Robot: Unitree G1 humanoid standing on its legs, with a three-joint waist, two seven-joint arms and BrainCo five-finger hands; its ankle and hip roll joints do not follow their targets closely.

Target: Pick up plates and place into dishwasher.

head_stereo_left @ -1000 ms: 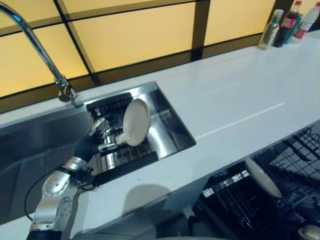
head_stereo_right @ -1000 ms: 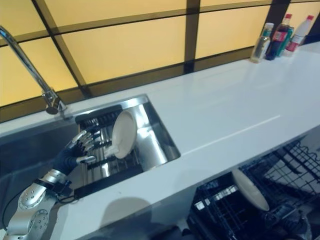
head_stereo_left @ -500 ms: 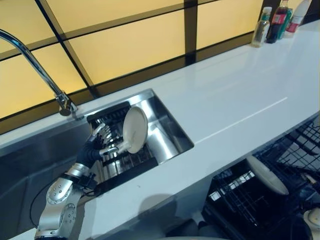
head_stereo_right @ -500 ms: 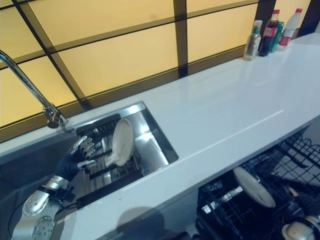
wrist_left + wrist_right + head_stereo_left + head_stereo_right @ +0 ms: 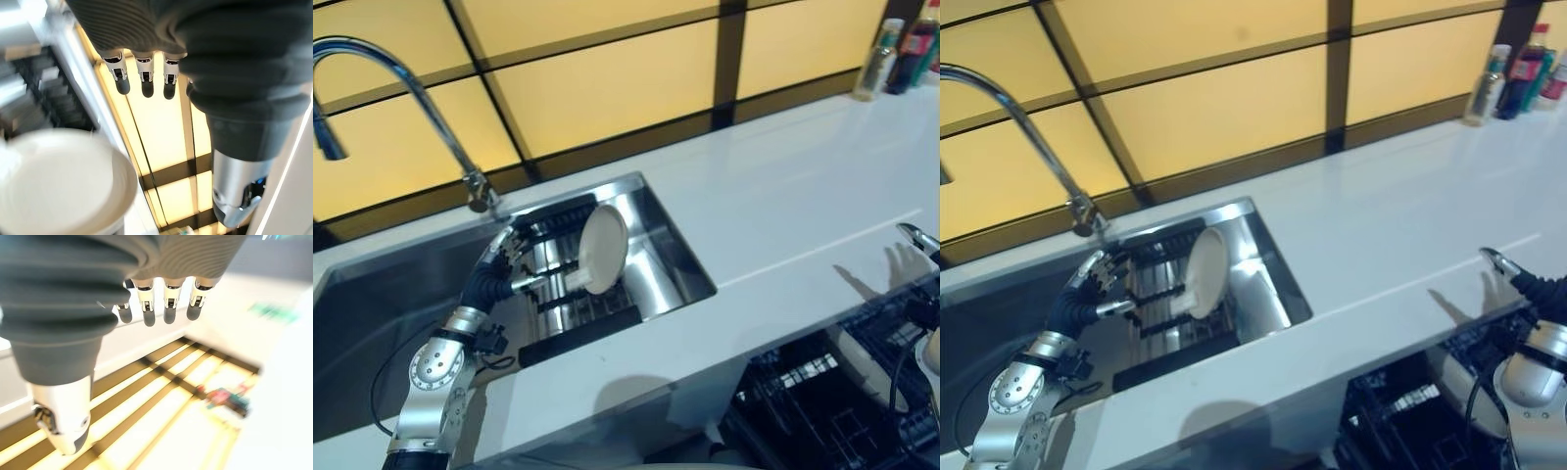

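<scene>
Sink (image 5: 680, 257) set in the white bench (image 5: 783, 196): a dark rack (image 5: 570, 328) inside it carries one cream plate (image 5: 604, 249) standing on edge. The left hand (image 5: 499, 272) is at 9 o'clock of the plate, fingers (image 5: 143, 81) straight and spread, thumb reaching toward the plate's lower rim; whether the thumb touches the plate cannot be told. The left wrist view shows the plate's face just past the extended fingers, nothing clasped. A curved tap (image 5: 421, 98) rises at 11 o'clock of the sink. Dishwasher rack (image 5: 822, 392), below the bench edge at 4 o'clock, holds a second plate (image 5: 862, 367), partly hidden. The right hand (image 5: 1508, 269) hovers above the bench edge there, cut off; the right wrist view shows its fingers (image 5: 168, 303) straight and empty. Bottles (image 5: 1523, 78) stand at 1 o'clock.
</scene>
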